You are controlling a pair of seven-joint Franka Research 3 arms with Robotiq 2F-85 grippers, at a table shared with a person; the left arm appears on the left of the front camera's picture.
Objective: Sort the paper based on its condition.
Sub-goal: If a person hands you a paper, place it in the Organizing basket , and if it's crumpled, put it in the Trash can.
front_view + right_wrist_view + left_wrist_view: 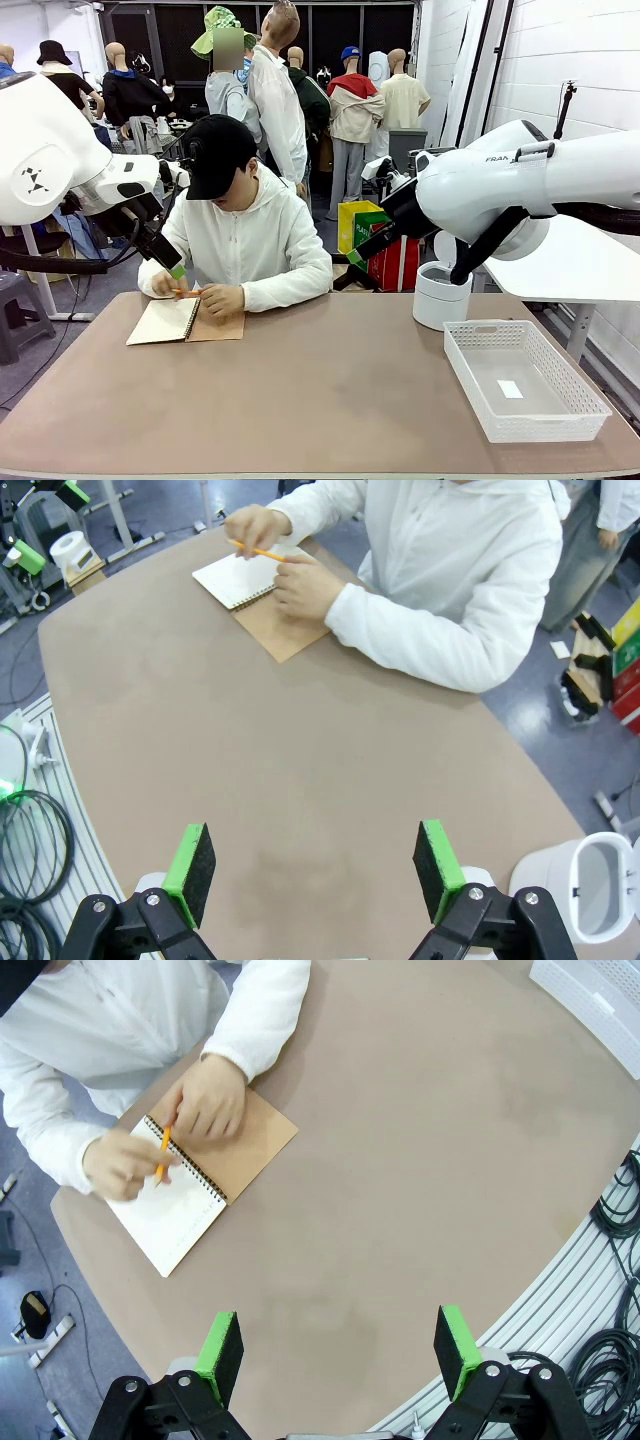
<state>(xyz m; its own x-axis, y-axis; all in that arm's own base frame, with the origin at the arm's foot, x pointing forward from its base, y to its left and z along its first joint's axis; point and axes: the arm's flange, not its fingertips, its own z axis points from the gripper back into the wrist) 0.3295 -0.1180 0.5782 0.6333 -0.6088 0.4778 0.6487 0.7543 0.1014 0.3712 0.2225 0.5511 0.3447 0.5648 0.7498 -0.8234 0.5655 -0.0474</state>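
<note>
Both arms are up and waiting. The left gripper [338, 1352] hangs over the brown table [400, 1160] with its green pads spread wide and nothing between them. The right gripper [314, 870] does the same on its side, jaws fully apart.

Across the table, the person [245, 235] is bent over a spiral-bound notebook with a brown cardboard cover [215, 326]. Both hands hold an orange pencil [163, 1152] between them. The paper in play is the thin white sheet of paper [170, 1222] lying on top of that notebook, at the far left corner of the table, touching both the person's hands and bound at the wire.

Handling, as I judge it: feather-light, floppy and easy to crease or tear. It lies flat, so the pads have no lip to get under. A free edge or corner, or a handover in mid-air, looks like the sensible place to pinch, and gently.

On the robot's right sits a white perforated plastic basket [470, 375] with a small white slip [510, 388] on its floor. A white cylindrical bin [440, 298] stands just behind it.

As for print, "FRA" shows on the right arm [500, 158]. Whatever is on the page is too faint to read.
</note>
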